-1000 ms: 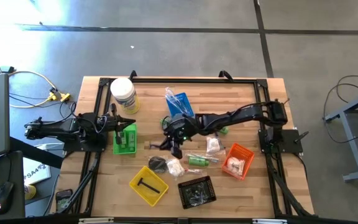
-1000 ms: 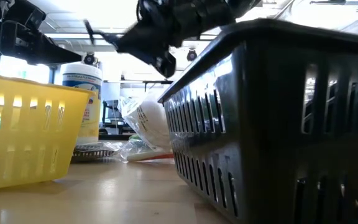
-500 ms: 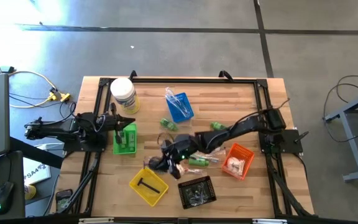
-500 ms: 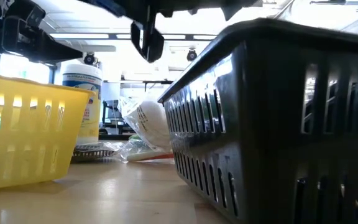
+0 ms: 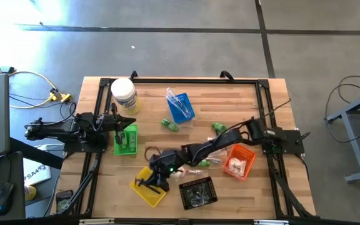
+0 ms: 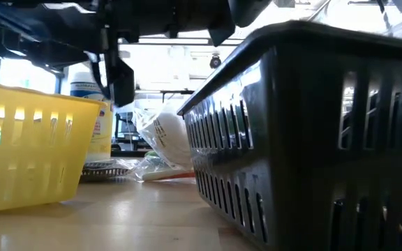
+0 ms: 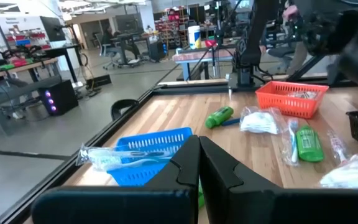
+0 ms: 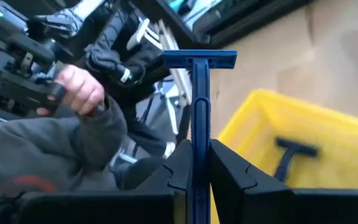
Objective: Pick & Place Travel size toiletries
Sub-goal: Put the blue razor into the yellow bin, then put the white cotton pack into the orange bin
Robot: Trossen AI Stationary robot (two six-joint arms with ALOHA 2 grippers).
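My right gripper (image 5: 146,183) hangs over the yellow tray (image 5: 150,187) near the table's front edge, shut on a dark blue T-shaped razor (image 8: 200,93). A black T-shaped razor (image 8: 293,151) lies on the floor of the yellow tray (image 8: 303,134). Green bottles (image 5: 170,125) (image 5: 219,128) (image 5: 198,162) and white sachets (image 5: 213,145) lie on the table's middle. My left gripper (image 5: 130,121) is shut and holds nothing; it stands level at the left, above the green tray (image 5: 125,140). My right gripper pinches the razor's handle (image 8: 201,149) between its two fingers. The handle lies along the fingers, and the head (image 8: 199,59) sticks out past the fingertips. The razor is lifted clear, above the yellow tray.
A white tub (image 5: 124,95) stands at the far left, with a blue tray (image 5: 180,106) behind the middle. At the right front are an orange tray (image 5: 239,160) and a black tray (image 5: 197,192). In the right wrist view, a person's hand (image 8: 82,90) shows beyond the table.
My right gripper has carried the razor from the table's middle toward the near left, sinking a little and rolling its wrist. It now hangs over the yellow tray and has stayed shut on the razor.
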